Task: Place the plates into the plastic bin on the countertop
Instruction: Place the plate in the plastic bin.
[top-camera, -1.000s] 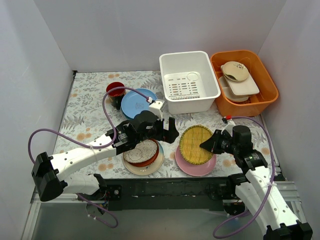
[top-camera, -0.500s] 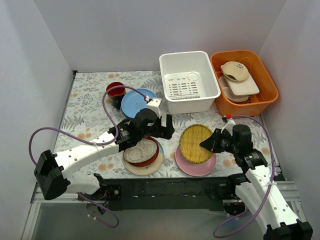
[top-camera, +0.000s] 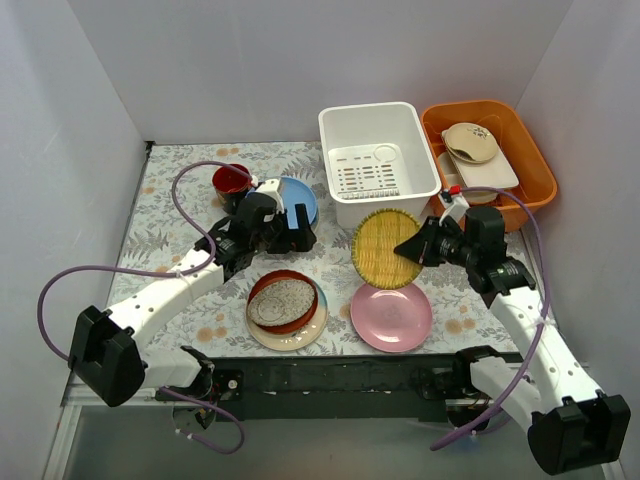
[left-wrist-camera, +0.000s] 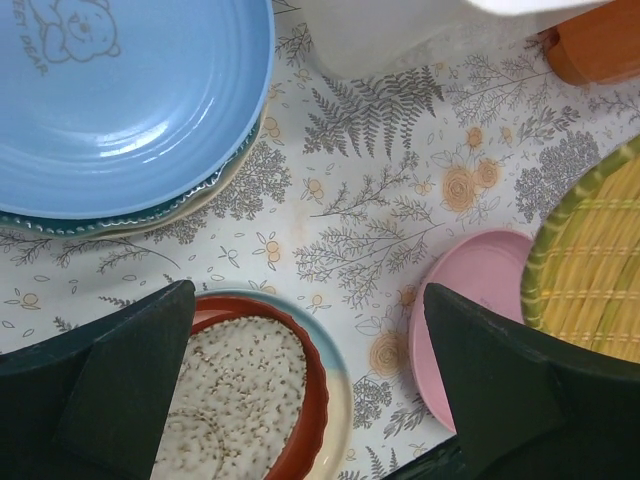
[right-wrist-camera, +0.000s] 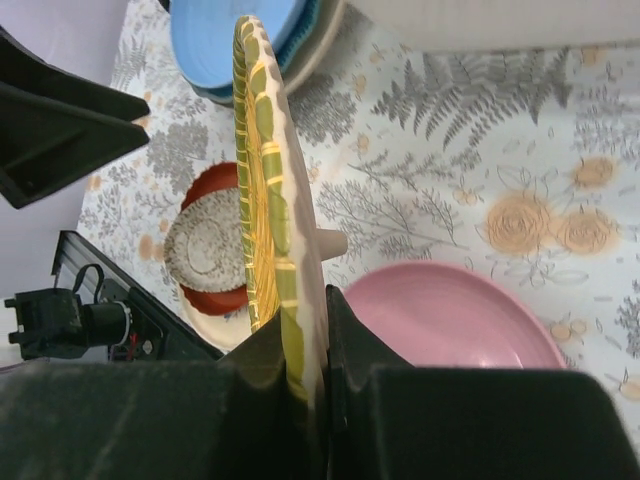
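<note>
Bench (top-camera: 170, 205): grey-white leaf and orange-flower print, boxed in by plain white walls.
Plastic bin (top-camera: 385, 208): white, at the back of the bench, slotted floor showing; just left of the orange tub (top-camera: 530, 195) with beige and white dishes (top-camera: 475, 152).
Right jaws: clamped on the rim of the yellow woven plate (top-camera: 388, 247).
Yellow woven plate: off the bench, tilted with its broad face up, just in front of the bin's near wall and apart from the pink plate (top-camera: 392, 316) lying flat below.
Left jaws: spread wide, gripping nothing, over the bench between the blue stack and the red-brown plate.
Light blue plate (left-wrist-camera: 120, 90): on top of teal and cream rims, left of the bin, beside the dark-red cup (top-camera: 230, 180).
Red-brown plate (top-camera: 283, 303): at the near edge, speckled dish inside, resting on a cream-and-blue plate (top-camera: 300, 336).
</note>
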